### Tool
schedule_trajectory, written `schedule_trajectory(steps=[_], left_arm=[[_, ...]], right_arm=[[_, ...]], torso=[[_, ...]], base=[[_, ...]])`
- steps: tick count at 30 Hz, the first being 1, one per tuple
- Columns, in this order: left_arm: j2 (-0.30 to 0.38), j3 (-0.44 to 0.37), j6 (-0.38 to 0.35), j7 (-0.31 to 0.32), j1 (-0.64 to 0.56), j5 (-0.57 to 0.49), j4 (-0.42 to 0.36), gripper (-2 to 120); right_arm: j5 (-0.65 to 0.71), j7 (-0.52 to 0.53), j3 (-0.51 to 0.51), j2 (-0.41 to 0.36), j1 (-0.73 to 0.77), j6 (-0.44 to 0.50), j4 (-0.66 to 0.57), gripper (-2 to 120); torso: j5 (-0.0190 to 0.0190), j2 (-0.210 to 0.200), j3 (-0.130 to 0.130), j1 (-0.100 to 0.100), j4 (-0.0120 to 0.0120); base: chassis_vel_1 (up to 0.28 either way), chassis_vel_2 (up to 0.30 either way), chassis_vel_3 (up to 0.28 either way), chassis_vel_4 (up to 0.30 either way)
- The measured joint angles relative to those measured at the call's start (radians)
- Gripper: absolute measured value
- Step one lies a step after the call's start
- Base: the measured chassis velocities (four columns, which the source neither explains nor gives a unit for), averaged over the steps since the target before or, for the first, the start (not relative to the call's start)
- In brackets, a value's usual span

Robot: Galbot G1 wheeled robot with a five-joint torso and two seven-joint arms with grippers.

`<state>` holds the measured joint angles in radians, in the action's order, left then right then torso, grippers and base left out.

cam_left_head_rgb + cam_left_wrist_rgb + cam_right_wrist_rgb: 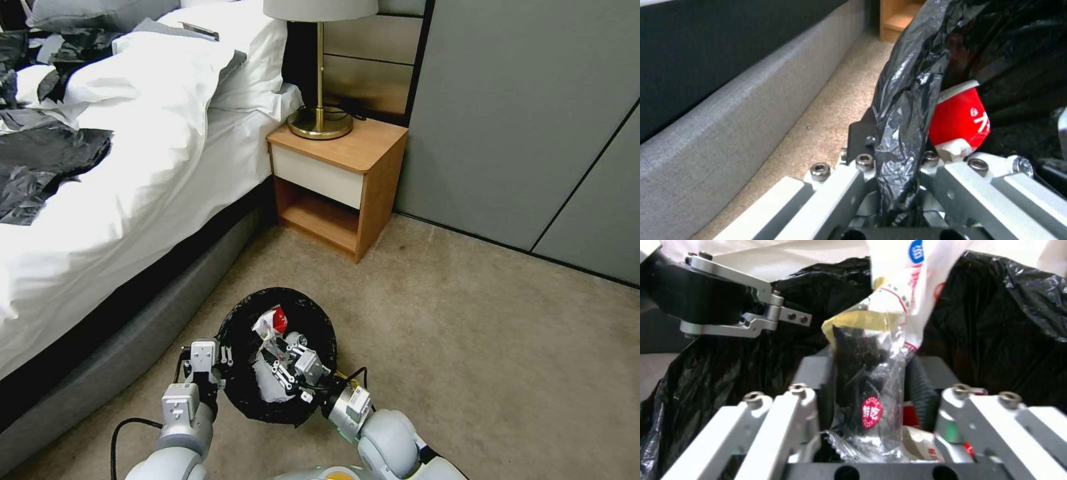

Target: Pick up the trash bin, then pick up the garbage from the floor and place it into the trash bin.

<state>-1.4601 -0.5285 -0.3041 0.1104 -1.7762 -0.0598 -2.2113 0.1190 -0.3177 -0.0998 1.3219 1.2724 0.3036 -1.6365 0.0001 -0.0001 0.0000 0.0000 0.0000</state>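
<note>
Nearest the robot, the left claw (225, 355) pinches the bag-covered rim of the trash bin (241, 387) on its left side; in the left wrist view its fingers (865, 151) press together on a fold of the black bag (902, 110). The right claw (275, 360) reaches down into the bin's mouth from the right, its fingers (811, 380) opening around a clear crinkly wrapper (871, 386) with dark contents, a yellow band and a round red sticker. Inside the bin lies a squashed red-and-white cup (958, 120), just beside the rim the left claw holds, with white wrapping around it. The bin sits over the beige carpet (467, 347), close beside the grey upholstered bed base (133, 347). Farther off, the bed (153, 167) carries white bedding and black plastic sheets (40, 160). Beyond the bed's corner stands a wooden bedside table (347, 180) with a white drawer and an open shelf, and a brass lamp (320, 100) stands on top, against a grey panelled wall (520, 120).
</note>
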Motion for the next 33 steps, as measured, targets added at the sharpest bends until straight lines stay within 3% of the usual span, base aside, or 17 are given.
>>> schedule_trajectory(steps=[9, 10, 12, 15, 28, 33], left_arm=[[0.002, -0.006, 0.0, 0.0, 0.006, -0.003, 0.001, 1], [0.003, -0.006, 0.0, 0.0, 0.007, -0.004, 0.002, 1], [0.003, -0.007, 0.0, 0.0, 0.007, -0.004, 0.003, 1], [0.003, -0.007, 0.0, 0.0, 0.009, -0.004, 0.007, 1], [0.004, -0.011, -0.002, 0.001, 0.016, -0.006, 0.014, 1], [0.014, -0.027, -0.003, 0.001, 0.022, -0.015, 0.029, 1]], right_arm=[[0.0, 0.002, 0.012, -0.013, 0.013, -0.004, -0.027, 69], [0.001, 0.003, 0.013, -0.015, 0.015, -0.004, -0.031, 78], [0.001, 0.003, 0.014, -0.016, 0.017, -0.004, -0.035, 79], [0.002, 0.004, 0.016, -0.018, 0.022, -0.004, -0.047, 95], [0.002, 0.004, 0.043, -0.03, 0.039, -0.001, -0.115, 100], [0.004, 0.022, 0.146, -0.039, 0.088, 0.006, -0.279, 100]], torso=[[0.0, 0.0, 0.0, 0.0, 0.0], [0.0, 0.0, 0.0, 0.0, 0.0], [0.0, 0.0, 0.0, 0.0, 0.0], [0.0, 0.0, 0.0, 0.0, 0.0], [0.0, 0.0, 0.0, 0.0, 0.0], [0.0, 0.0, 0.0, 0.0, 0.0001]], base=[[0.0, 0.0, 0.0, 0.0], [0.0, 0.0, 0.0, 0.0], [0.0, 0.0, 0.0, 0.0], [0.0, 0.0, 0.0, 0.0], [0.0, 0.0, 0.0, 0.0], [0.0, 0.0, 0.0, 0.0]])
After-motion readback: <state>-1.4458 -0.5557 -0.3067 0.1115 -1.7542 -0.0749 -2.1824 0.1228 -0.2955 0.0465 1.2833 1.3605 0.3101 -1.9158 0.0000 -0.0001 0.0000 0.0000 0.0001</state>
